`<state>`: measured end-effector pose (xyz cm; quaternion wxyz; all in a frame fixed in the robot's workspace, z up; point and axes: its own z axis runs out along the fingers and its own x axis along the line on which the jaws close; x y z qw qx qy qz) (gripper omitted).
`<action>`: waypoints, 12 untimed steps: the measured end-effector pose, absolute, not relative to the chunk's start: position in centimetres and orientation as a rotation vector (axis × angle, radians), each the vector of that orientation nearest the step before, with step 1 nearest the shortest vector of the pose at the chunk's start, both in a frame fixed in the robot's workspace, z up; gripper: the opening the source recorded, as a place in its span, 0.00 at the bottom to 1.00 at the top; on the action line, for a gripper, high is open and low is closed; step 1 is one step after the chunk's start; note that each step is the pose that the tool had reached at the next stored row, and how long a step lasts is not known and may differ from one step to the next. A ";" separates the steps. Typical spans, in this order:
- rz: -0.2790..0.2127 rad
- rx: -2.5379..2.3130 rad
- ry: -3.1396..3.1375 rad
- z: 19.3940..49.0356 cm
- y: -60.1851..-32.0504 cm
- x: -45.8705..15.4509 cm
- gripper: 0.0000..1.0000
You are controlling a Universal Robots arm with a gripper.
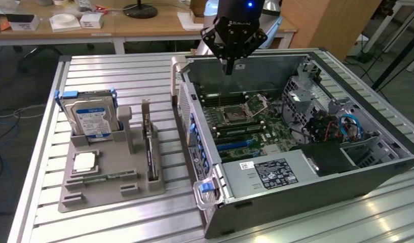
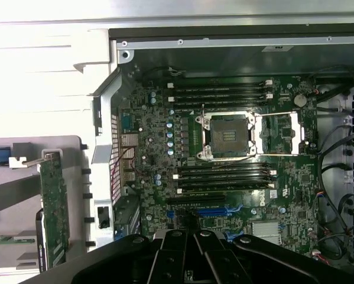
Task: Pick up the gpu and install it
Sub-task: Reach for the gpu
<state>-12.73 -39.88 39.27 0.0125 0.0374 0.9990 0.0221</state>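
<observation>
The gpu (image 1: 150,152) stands on edge in a slot of the grey holder tray (image 1: 99,198), its silvery bracket (image 1: 145,109) at the far end. In the wrist view the gpu (image 2: 54,207) is a long green-dark card beside the case wall. My gripper (image 1: 228,70) hangs over the motherboard in the open computer case (image 1: 315,187), well away from the gpu. Its fingers are shut to a narrow tip with nothing between them. The gripper (image 2: 194,234) looks down on the motherboard (image 2: 283,177) with its bare CPU socket (image 2: 227,135) and a blue card slot (image 2: 215,210).
The tray also holds an upright hard drive (image 1: 91,119) with a blue-white label, a flat processor chip (image 1: 83,161) and a small green memory stick (image 1: 102,178). Everything sits on a slatted aluminium table (image 1: 112,71). A wooden desk (image 1: 139,25) with small boxes stands behind.
</observation>
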 end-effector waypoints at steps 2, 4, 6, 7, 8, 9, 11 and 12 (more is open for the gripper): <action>0.069 0.117 3.114 39.3 -39.9 -12.7 0.11; 0.069 0.117 3.114 39.3 -39.9 -12.7 0.11; 0.069 0.117 3.114 39.3 -39.9 -12.7 0.11; 0.069 0.117 3.114 39.3 -39.9 -12.8 0.11; 0.069 0.117 3.114 39.3 -39.9 -12.9 0.11; 0.069 0.117 3.114 39.2 -39.9 -13.0 0.11; 0.069 0.117 3.114 39.2 -39.9 -13.2 0.11; 0.069 0.117 3.114 39.2 -39.9 -13.3 0.11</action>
